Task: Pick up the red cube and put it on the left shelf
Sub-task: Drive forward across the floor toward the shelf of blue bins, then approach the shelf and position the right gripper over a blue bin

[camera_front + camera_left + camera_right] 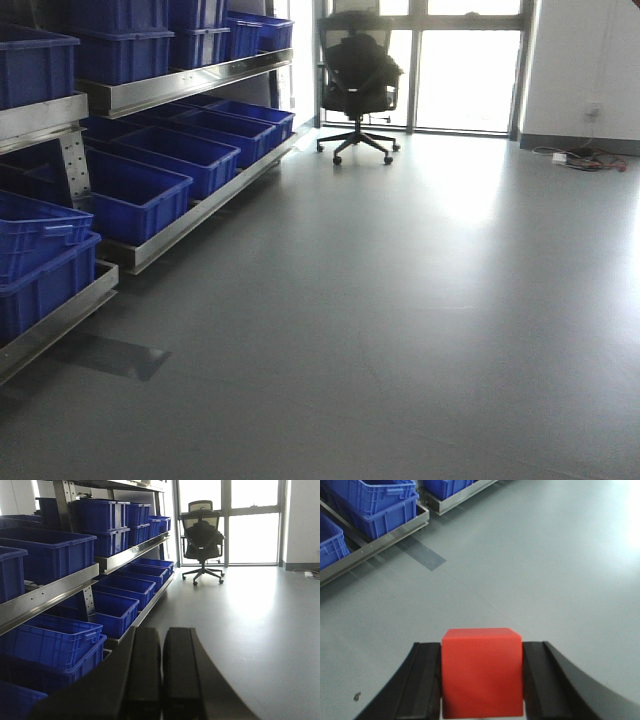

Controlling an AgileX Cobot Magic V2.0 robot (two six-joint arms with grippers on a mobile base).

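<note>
The red cube (482,672) fills the gap between the two black fingers of my right gripper (482,652), which is shut on it and holds it above the grey floor. My left gripper (161,640) is nearly shut and empty, its two fingers slightly apart, pointing along the floor beside the shelf. The left shelf (190,85) is a steel rack along the left wall, loaded with blue bins; it also shows in the left wrist view (75,582) and at the top left of the right wrist view (380,542). Neither gripper shows in the front view.
Blue plastic bins (140,195) fill both shelf levels. A black office chair (358,80) stands before the bright windows at the back. Cables and a power strip (580,158) lie at the far right wall. A darker patch (425,555) marks the floor.
</note>
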